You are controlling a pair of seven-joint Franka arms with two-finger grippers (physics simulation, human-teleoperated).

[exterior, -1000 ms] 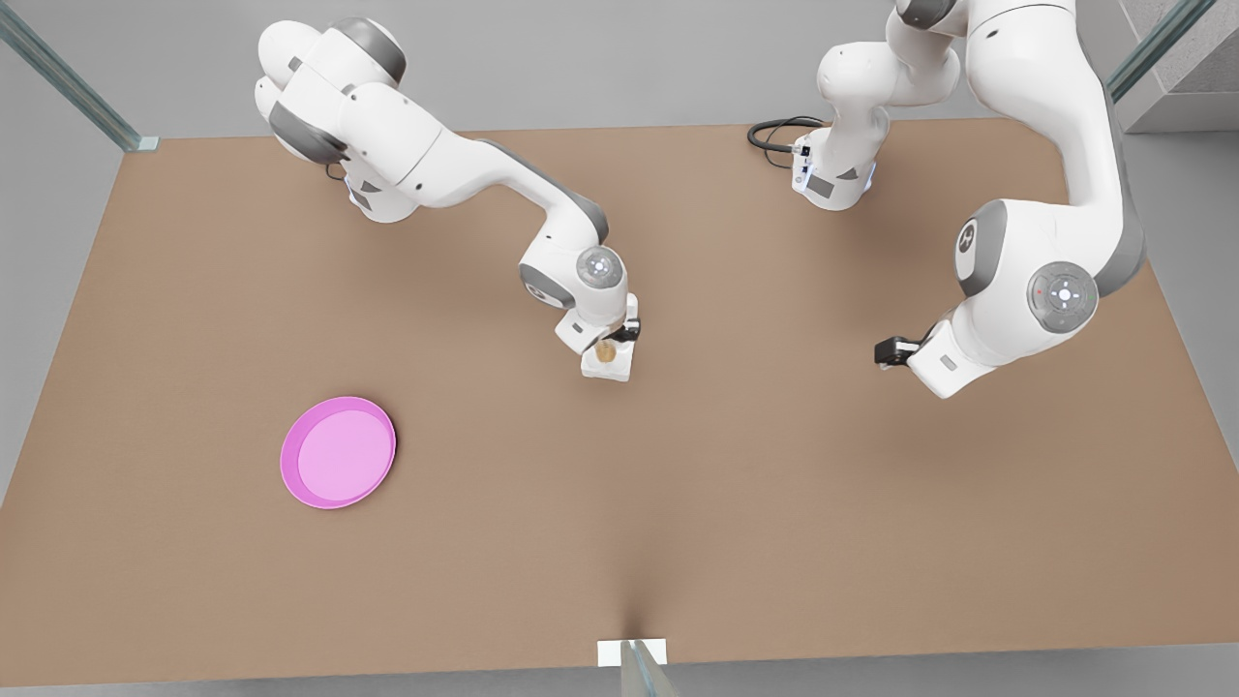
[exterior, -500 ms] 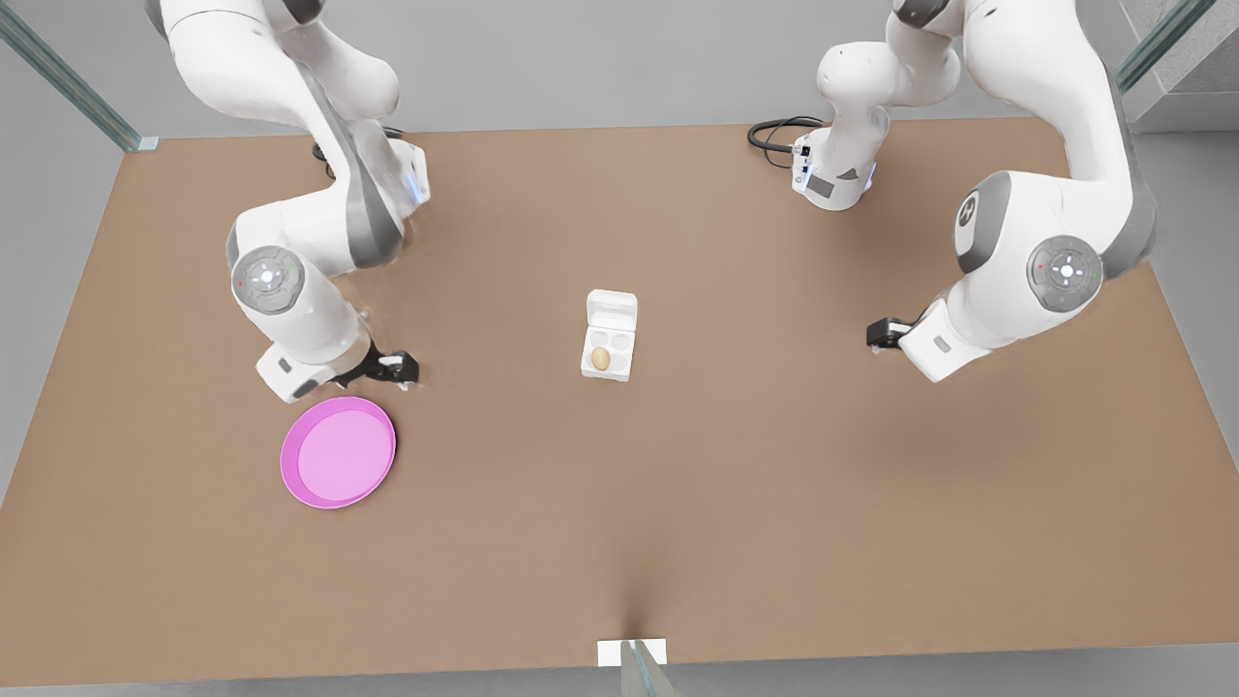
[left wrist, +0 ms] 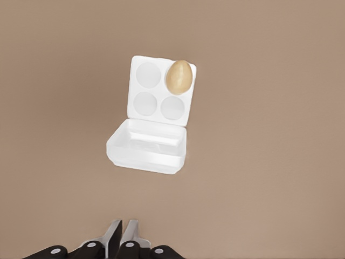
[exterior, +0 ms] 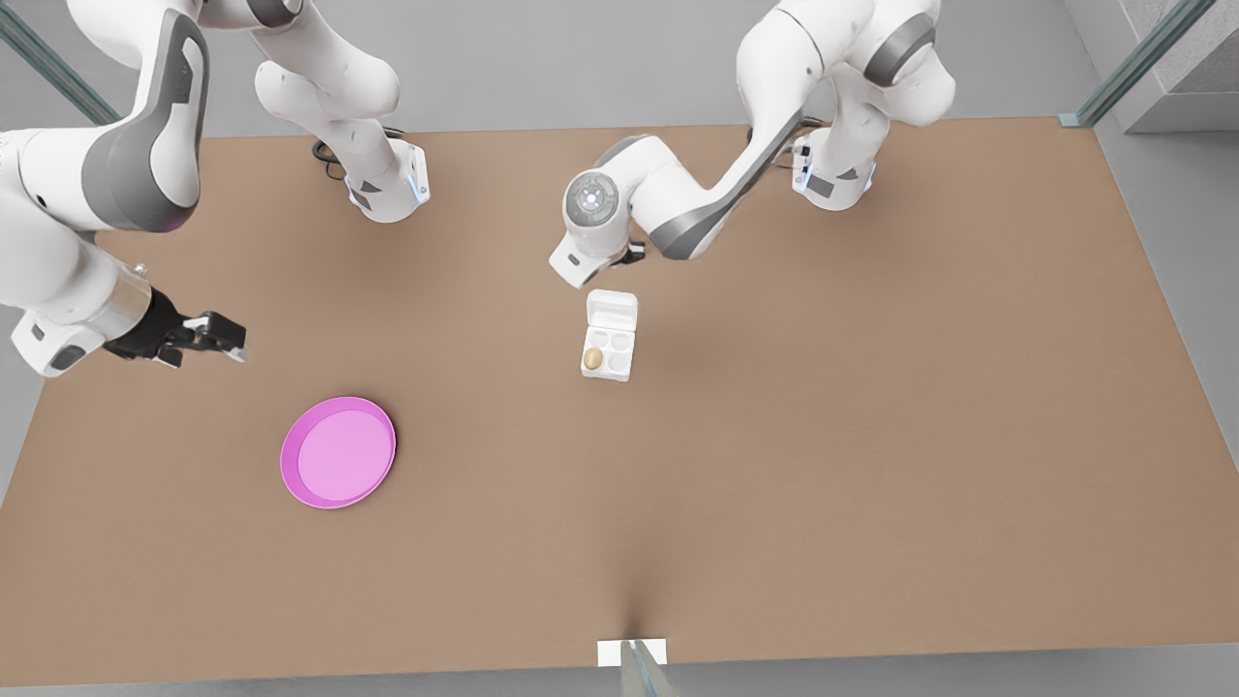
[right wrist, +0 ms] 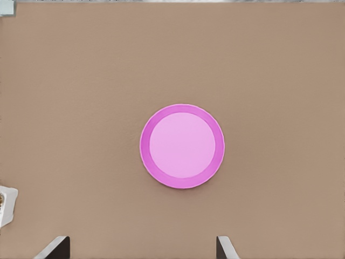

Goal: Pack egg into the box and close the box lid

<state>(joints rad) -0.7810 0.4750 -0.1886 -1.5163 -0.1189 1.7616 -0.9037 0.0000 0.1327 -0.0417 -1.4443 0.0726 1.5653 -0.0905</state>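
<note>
The table [exterior: 774, 503] had one pink plate [exterior: 337, 452], one box [exterior: 609, 338], one egg [exterior: 592, 359]. The left gripper [left wrist: 121, 237], fingers together, hung just behind the box lid [exterior: 612, 310], which lay flat open on the side toward it. The egg already sat in a corner cup on the far side. The right gripper [exterior: 225, 341], spread wide, waited well apart over by the plate, so the lid flip looked like the left's job.

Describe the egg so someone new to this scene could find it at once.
Start at the brown table and find the box, the small white carton near its middle. The egg sits in one corner cup on the side farthest from the open box lid; it is the only tan thing there.
</note>
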